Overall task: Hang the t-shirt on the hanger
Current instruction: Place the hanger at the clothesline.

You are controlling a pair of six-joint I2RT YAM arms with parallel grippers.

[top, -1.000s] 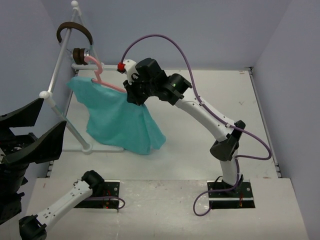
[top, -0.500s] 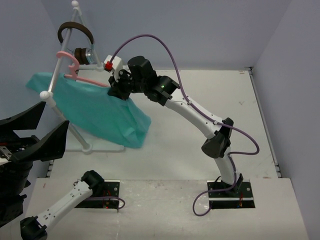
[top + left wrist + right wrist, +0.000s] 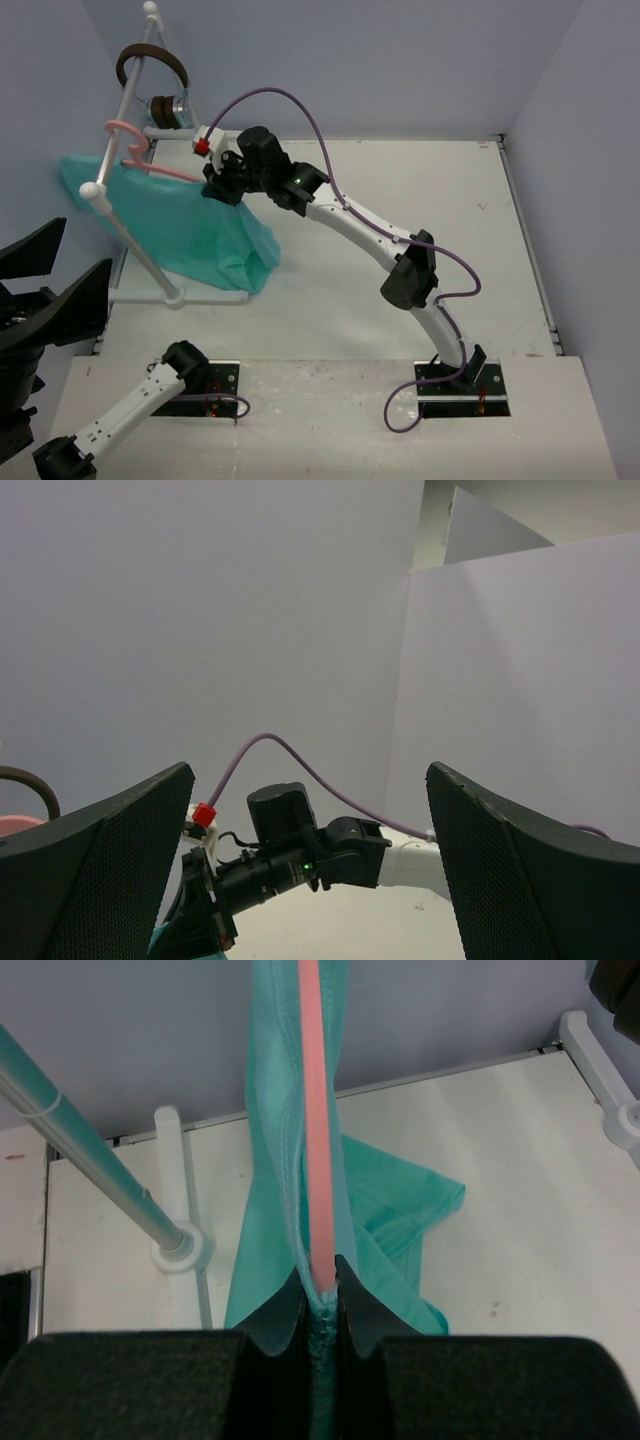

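Observation:
The pink hanger [image 3: 160, 166] is up at the far left with the teal t-shirt [image 3: 175, 220] draped over it. Its hook [image 3: 122, 132] is at the sloping bar of the white rack; whether it rests on the bar I cannot tell. My right gripper [image 3: 213, 185] is shut on the hanger's right end and the cloth over it. In the right wrist view the pink hanger bar [image 3: 318, 1110] and t-shirt [image 3: 395, 1200] run out of the shut right gripper [image 3: 320, 1295]. The shirt's lower edge reaches the table. My left gripper [image 3: 88, 243] stands open near the rack, holding nothing, its fingers [image 3: 100, 870] spread wide.
The white tubular rack [image 3: 120, 215] stands along the left wall, its foot [image 3: 180, 1250] on the table beside the shirt. Brown headphones [image 3: 150, 58] hang on its top end. Walls close the table at the back and both sides.
The right arm has swung left with the hanger and shirt, bringing the hook from a short way off to the rack's bar. The shirt has trailed along. The left gripper has sunk slightly.

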